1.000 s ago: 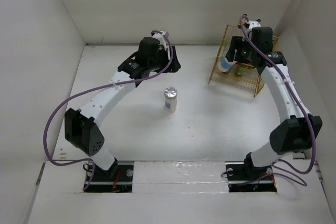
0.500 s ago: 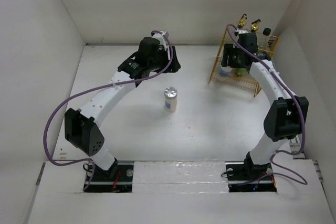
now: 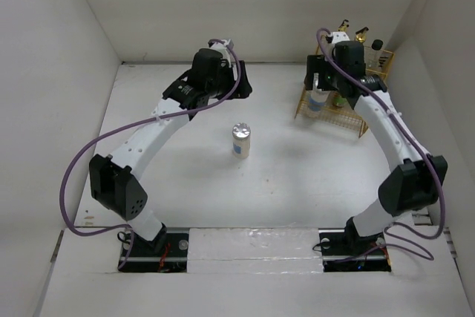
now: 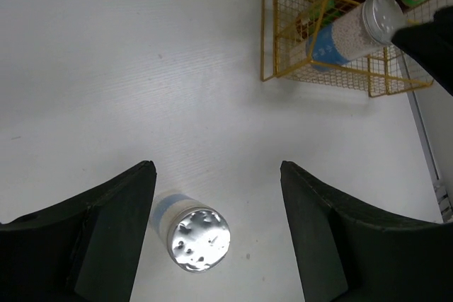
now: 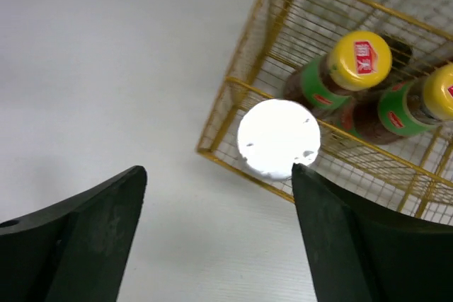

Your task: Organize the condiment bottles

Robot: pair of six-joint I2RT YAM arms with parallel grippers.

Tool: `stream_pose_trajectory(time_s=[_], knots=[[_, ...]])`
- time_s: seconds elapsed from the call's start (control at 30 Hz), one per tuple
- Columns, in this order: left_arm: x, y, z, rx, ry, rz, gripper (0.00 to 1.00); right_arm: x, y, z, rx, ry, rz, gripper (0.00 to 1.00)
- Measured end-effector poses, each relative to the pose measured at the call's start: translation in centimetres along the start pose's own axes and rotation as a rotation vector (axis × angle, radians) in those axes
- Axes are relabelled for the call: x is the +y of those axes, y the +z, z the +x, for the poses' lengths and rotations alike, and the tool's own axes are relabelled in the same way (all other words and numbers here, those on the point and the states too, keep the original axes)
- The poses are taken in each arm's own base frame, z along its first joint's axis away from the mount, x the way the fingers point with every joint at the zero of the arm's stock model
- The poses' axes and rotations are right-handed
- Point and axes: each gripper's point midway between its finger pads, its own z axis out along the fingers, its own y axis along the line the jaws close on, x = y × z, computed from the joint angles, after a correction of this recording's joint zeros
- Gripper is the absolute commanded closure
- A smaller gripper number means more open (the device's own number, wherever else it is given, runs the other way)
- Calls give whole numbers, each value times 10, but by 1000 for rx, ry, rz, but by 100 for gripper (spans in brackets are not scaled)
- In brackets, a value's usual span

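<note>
Surface (image 3: 178, 176): white, walled on the left, right and far sides.
Rack (image 3: 330, 118): yellow wire, at the far right of the surface.
Loose shaker (image 3: 241, 141): upright near the middle of the surface, silver lid, blue label, well apart from the rack.
Racked shaker (image 5: 278, 138): inside the rack at its near-left corner, white body, blue label, silver lid glaring.
Sauce bottles (image 5: 338, 72): two, side by side in the rack just beyond the racked shaker, yellow caps, green bands.
Black-capped bottle (image 3: 377, 44): at the far right of the rack.
Left gripper (image 4: 216, 167): fingers spread wide, holding nothing, above the loose shaker, which shows between and below them.
Right gripper (image 5: 218, 171): fingers spread wide, holding nothing, above the rack's near-left corner and clear of the racked shaker's lid.
</note>
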Motion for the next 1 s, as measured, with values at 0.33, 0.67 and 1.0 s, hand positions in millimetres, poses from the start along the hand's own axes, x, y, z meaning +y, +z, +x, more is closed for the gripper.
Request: stream_pose_trajectory(time_s=[0.33, 0.67, 1.0], knots=[[21, -40, -53, -178, -43, -163, 26, 188, -78, 62, -36, -265, -551, 0], [33, -79, -94, -319, -52, -291, 22, 259, -30, 149, 177, -446, -668, 0], [43, -83, -90, -308, -43, -346, 21, 269, 9, 131, 144, -401, -584, 54]])
